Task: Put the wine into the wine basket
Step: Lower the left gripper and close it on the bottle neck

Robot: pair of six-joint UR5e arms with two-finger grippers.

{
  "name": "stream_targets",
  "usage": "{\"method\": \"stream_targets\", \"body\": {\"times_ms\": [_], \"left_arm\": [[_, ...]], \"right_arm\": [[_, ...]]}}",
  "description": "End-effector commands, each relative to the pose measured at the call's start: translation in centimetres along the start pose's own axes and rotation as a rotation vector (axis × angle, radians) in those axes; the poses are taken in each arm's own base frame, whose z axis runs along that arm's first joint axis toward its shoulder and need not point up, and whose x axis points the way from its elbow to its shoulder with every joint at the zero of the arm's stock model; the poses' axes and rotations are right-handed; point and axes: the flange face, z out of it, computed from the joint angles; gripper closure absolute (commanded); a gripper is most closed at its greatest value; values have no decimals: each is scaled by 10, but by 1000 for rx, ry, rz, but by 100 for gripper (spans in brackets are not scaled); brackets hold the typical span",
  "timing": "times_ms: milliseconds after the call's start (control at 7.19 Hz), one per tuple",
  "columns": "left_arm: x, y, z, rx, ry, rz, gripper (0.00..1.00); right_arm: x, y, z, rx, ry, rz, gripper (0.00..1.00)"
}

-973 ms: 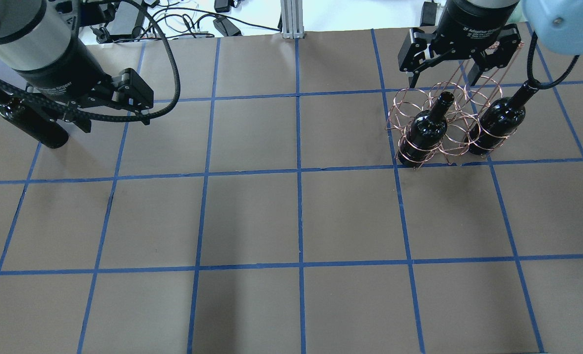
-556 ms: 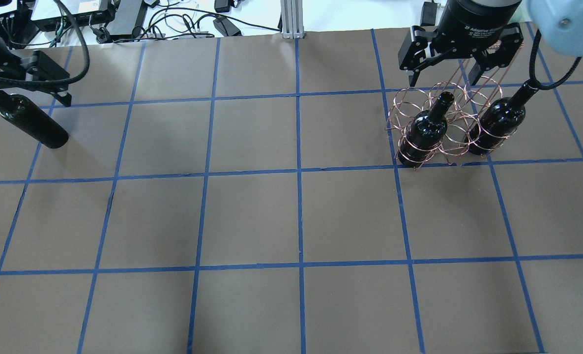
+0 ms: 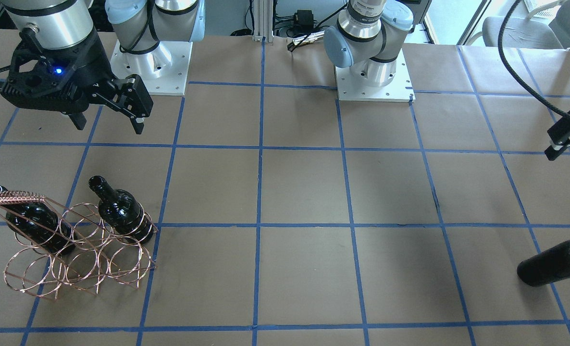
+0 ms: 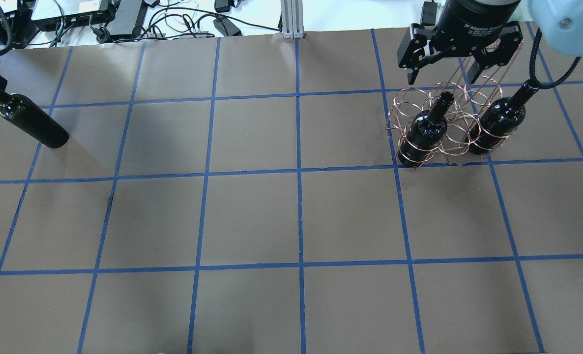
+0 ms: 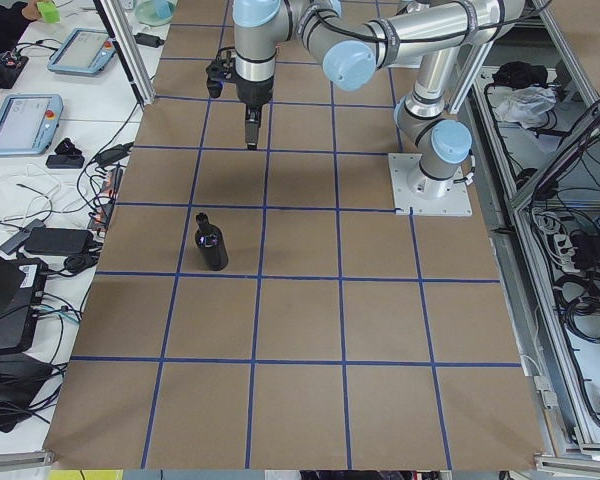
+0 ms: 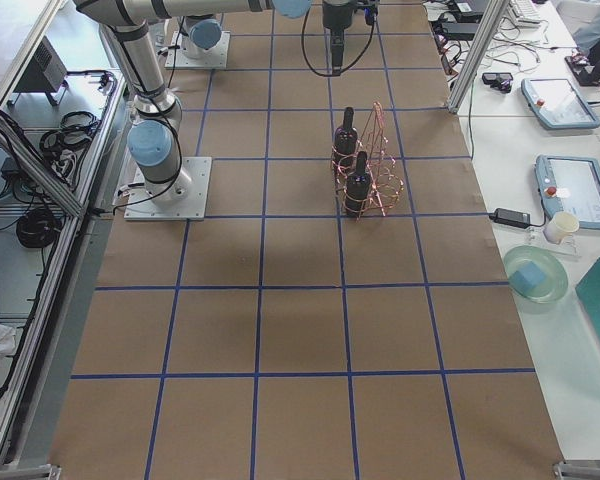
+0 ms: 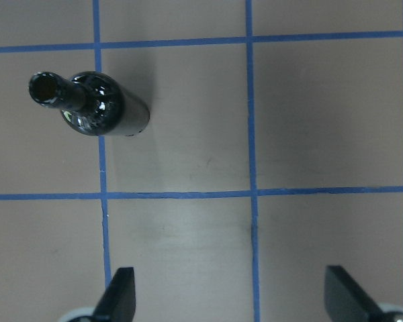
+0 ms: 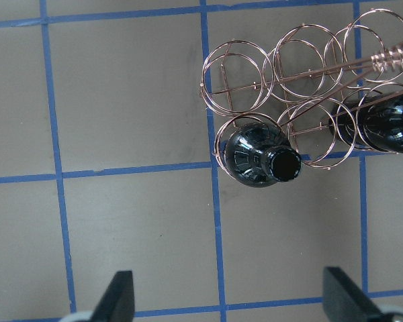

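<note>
**Lone wine bottle standing far from the basket, both grippers hanging open**

A brown table [image 4: 252, 216] gridded with blue tape is filling every view. The wine basket [image 3: 16, 197], a copper wire rack of 6 rings in 2 rows of 3, is standing on the robot's right half, near the far edge. It is holding 2 upright dark bottles in the row nearer the robot: a first bottle [image 4: 425, 132] in 1 end ring and a second bottle [image 4: 500, 120] in the other. The ring between them and all 3 far-row rings are showing empty.

The wine [image 4: 32, 122] to be placed is standing upright on the bare table near the far edge, toward the left corner. Its long axis is vertical, neck up, and it is well apart from the basket.

The right gripper [image 3: 108, 124] is hovering near the basket, spread wide and gripping nothing. The left gripper [image 7: 228, 278] is likewise spread wide and empty. It is the nearer tool, but in its wrist view the wine is lying off to the upper left, not between the fingers. It is probably needing to centre over the neck before closing.
</note>
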Motion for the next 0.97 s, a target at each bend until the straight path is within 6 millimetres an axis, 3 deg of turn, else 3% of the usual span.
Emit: {"method": "stream_targets", "body": {"times_ms": [0,139,417,834], "left_arm": [[-53,-29,39,25,-21,34,0],[-71,-32,59,10,-7,25,0],[-88,-48,91,37,3,34,0],[-115,-60,111,56,-10,33,0]], "right_arm": [[0,0,0,2,0,-1,0],[0,0,0,2,0,0,0],[0,0,0,2,0,0,0],[0,-1,1,0,-1,0,0]]}}
